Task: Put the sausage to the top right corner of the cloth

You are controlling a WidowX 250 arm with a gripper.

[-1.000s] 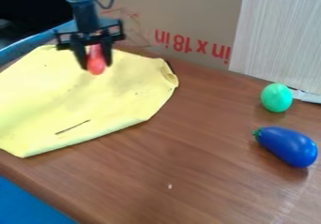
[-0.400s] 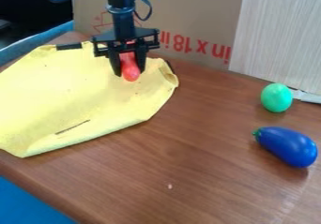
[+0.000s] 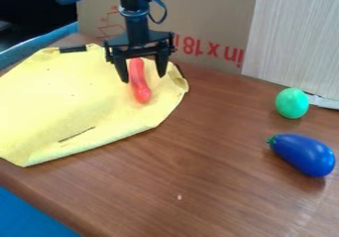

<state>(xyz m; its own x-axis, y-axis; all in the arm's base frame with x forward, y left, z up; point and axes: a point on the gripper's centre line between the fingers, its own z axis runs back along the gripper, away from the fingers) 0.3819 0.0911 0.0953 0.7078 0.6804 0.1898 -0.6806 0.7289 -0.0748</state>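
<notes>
Arm (image 3: 137,27): while it hung down from the top edge, its gripper (image 3: 143,79) pointed downward.
Jaws: apart, astride the sausage's far part.
Sausage (image 3: 140,86): lay on the yellow cloth (image 3: 79,102), near its right edge.

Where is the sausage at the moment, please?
In the camera view, the red sausage is on the upper right part of the yellow cloth, near its right edge, just below the open pincer.
</notes>
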